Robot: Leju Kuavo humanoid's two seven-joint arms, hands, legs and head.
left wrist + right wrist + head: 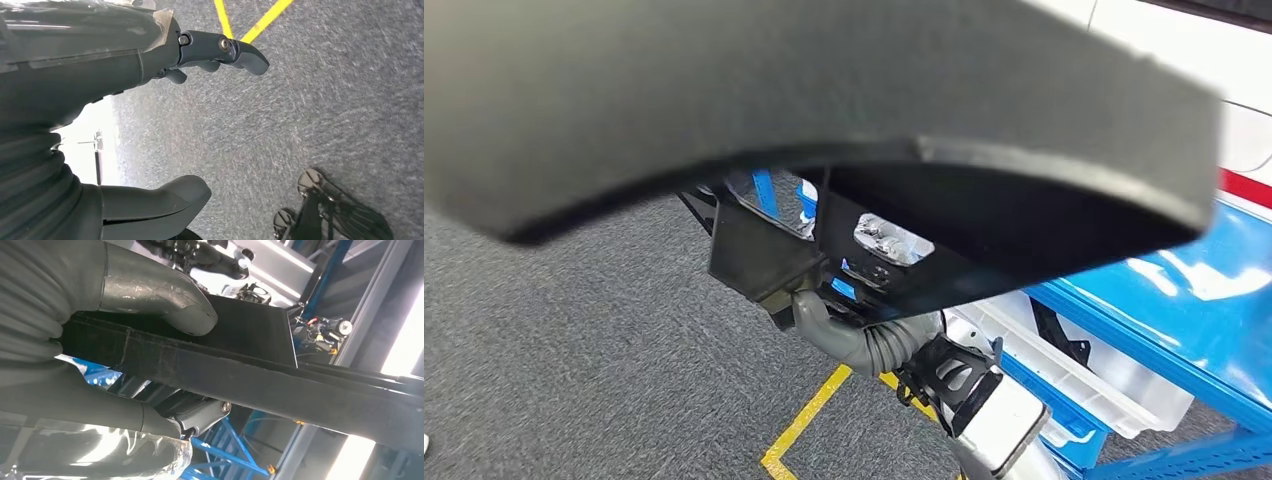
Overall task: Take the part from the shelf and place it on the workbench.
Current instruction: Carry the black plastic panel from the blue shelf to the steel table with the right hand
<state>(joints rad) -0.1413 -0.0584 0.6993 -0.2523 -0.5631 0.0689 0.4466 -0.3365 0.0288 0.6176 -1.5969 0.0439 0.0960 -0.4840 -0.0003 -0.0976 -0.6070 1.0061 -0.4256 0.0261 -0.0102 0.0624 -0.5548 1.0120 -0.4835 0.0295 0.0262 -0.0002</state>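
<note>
Part [824,110] partly hides right robot hand [809,310].

The part [824,110] (blurred, edge-cropped) hides most of the shelf [1184,300].

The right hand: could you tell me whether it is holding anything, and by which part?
The right hand grips the large black part by a flat edge panel, thumb on one face and fingers on the other. The left hand holds nothing.
</note>
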